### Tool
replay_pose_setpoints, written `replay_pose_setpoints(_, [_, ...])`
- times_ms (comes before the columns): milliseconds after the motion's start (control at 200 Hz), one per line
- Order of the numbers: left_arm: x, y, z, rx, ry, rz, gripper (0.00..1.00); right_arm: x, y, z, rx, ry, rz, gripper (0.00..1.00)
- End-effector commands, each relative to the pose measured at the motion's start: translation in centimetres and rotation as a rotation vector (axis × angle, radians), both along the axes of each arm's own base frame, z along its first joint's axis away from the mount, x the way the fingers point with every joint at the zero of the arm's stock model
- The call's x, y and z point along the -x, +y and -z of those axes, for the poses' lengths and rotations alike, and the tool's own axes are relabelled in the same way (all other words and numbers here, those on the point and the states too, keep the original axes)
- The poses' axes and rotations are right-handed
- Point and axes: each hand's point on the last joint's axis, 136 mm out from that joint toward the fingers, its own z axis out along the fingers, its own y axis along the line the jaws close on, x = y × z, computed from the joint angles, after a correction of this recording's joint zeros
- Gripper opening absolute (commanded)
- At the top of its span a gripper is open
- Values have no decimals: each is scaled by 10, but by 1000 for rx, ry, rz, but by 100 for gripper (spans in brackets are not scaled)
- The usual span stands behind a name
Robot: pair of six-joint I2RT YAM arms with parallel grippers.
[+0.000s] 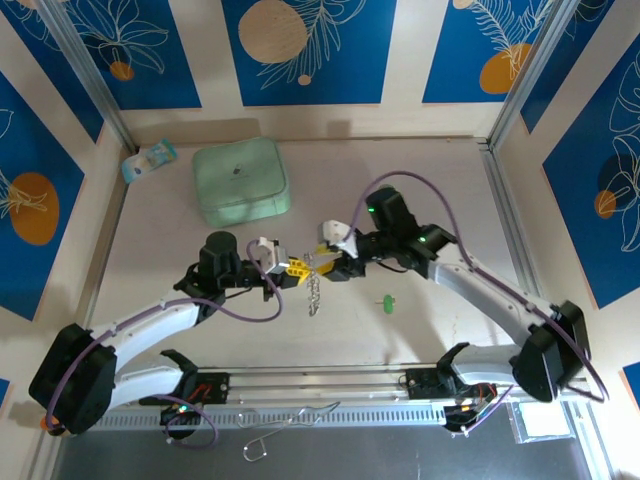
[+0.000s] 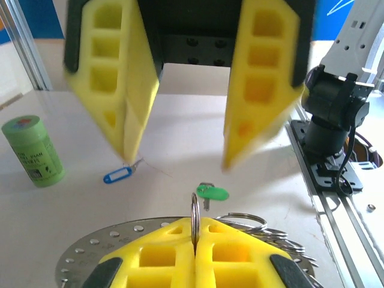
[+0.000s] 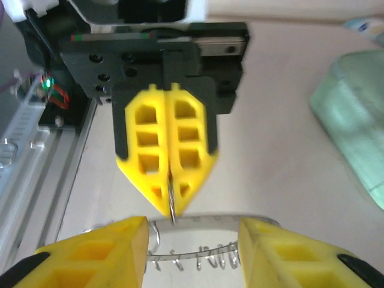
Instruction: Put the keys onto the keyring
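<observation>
The keyring (image 2: 195, 211) is held up off the table (image 1: 420, 330), near the middle of the top view. It is pinched by its thin edge between the yellow fingers of the left gripper (image 2: 195, 235), which are pressed tight together on it. The same grip is seen from the right wrist, where the left gripper (image 3: 170, 198) points down and the ring wire sticks out of its tip. A bunch of small silver rings (image 1: 314, 292) is seen hanging from the keyring, at 6 o'clock of the two grippers in the top view. The right gripper (image 3: 193, 235) is placed tip to tip with the left one, and its jaws are spread wide apart. A part of the keyring is seen across the gap between them, but it cannot be told if the fingers are touched by it. The green key (image 1: 388, 301) is seen on the table at 4 o'clock of the grippers, apart from them. From the left wrist, the blue key (image 2: 117, 176) is seen on the table at 9 o'clock of the green key. A green tube (image 2: 33, 150) is stood upright at 10 o'clock of the blue key. A mint-green case (image 1: 241, 181) is set at 11 o'clock of the grippers, near the back wall.
</observation>
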Motion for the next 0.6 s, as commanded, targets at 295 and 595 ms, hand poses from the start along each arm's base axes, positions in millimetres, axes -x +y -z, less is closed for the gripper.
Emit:
replay_pose_setpoints(295, [14, -3, -29, 133, -107, 64, 0, 16, 14, -13, -157, 28, -74, 32])
replay_pose_setpoints(595, [16, -3, -30, 145, -108, 83, 0, 14, 26, -8, -143, 19, -84, 23])
